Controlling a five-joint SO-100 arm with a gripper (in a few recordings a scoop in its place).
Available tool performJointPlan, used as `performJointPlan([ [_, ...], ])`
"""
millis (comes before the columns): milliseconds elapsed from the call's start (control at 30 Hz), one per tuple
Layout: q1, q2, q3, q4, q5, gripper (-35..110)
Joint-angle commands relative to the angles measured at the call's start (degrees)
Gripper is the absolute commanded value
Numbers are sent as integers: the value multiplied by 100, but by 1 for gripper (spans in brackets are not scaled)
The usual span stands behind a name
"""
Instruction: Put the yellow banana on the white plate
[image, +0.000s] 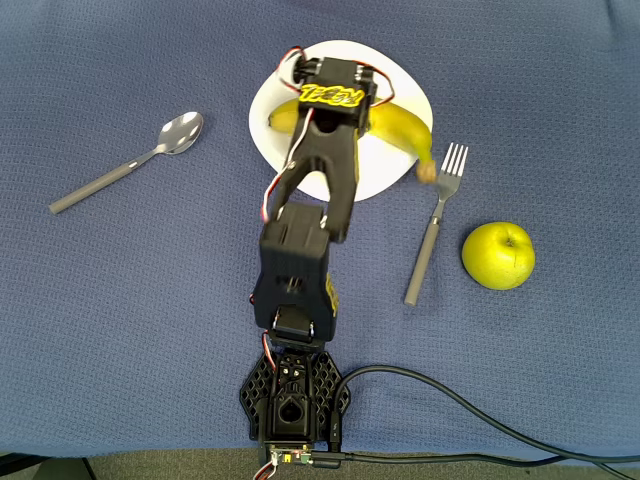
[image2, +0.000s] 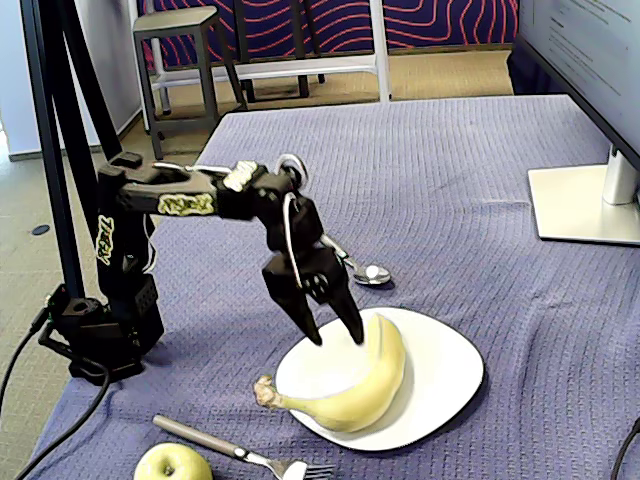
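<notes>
Banana (image2: 365, 385) on white plate (image2: 450, 380), spread-fingered gripper (image2: 337, 335) just above; arm lettering unreadable.

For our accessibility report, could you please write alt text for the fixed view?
A long curved yellow banana lies on a rounded-square white plate, its stem end past the rim, with the black robot arm's gripper just above it, jaws open. A metal spoon lies behind; a fork and yellow-green apple lie in front.
</notes>
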Motion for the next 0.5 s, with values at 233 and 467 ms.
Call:
performJointPlan([
  [233, -642, 3085, 1995, 149, -18, 0],
  [467, -1213, 5906, 4676, -439, -510, 0],
])
